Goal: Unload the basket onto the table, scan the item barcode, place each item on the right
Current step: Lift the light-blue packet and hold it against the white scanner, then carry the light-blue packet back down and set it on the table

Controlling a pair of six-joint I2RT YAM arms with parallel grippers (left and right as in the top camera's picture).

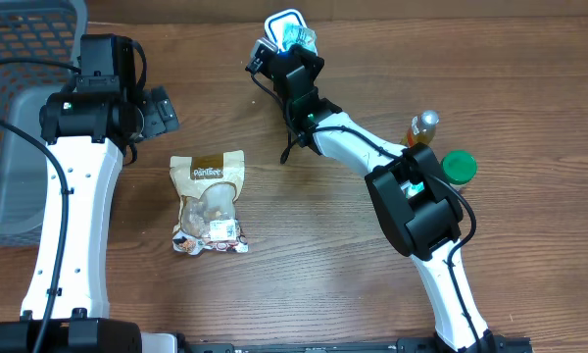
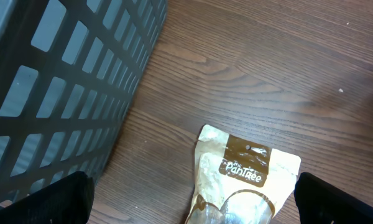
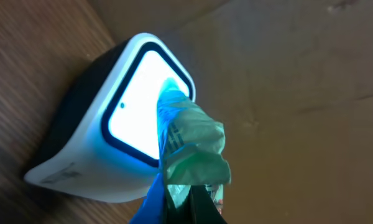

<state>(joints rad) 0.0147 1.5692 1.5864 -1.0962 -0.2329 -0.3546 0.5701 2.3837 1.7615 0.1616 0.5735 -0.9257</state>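
The green packet (image 3: 193, 146) is pinched in the closed right gripper (image 3: 181, 202) and pressed against the lit window of the scanner (image 3: 81, 162), at twelve o'clock on the desk (image 1: 304, 284). It looks light, thin and crinkly, likely to fold, so a hold low on its edge, clear of the print, seems best. The right wrist view shows its crumpled top meeting the glow. Overhead adds the left gripper (image 1: 157, 108), spread wide and empty at ten o'clock, near the snack pouch (image 1: 211, 201).
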